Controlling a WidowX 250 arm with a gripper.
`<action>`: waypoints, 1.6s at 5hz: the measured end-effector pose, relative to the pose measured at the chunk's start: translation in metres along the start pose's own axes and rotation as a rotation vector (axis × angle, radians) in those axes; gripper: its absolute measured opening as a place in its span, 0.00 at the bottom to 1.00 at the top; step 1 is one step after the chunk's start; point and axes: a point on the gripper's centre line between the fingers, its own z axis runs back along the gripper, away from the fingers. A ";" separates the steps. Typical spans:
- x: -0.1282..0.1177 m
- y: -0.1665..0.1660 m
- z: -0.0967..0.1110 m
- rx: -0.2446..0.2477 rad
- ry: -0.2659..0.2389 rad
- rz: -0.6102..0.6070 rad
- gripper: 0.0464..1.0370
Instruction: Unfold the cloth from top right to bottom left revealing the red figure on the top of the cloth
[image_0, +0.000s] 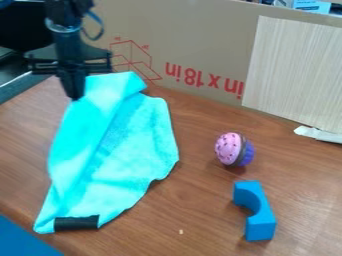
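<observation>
Wooden tabletop carries the turquoise cloth, whose upper-left edge the end effector seems to pinch, probably so it can be unfolded toward bottom left.

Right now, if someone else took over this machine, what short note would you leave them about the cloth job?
Tool: the tool hangs down at the upper left edge of the cloth; I cannot tell whether it grips it.
Where: the cloth lies on the left of the table, its black patch at the bottom end. The toy cupcake and blue block are off to its right.
Done: unfolding looks unfinished; a long fold runs down the cloth.
Left: open it toward the bottom left, baring the red figure.
</observation>
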 end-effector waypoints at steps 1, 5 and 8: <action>0.010 0.029 -0.013 0.069 0.013 0.009 0.00; 0.017 0.093 -0.031 0.353 0.144 0.048 0.03; 0.019 0.106 -0.031 0.431 0.136 0.112 0.75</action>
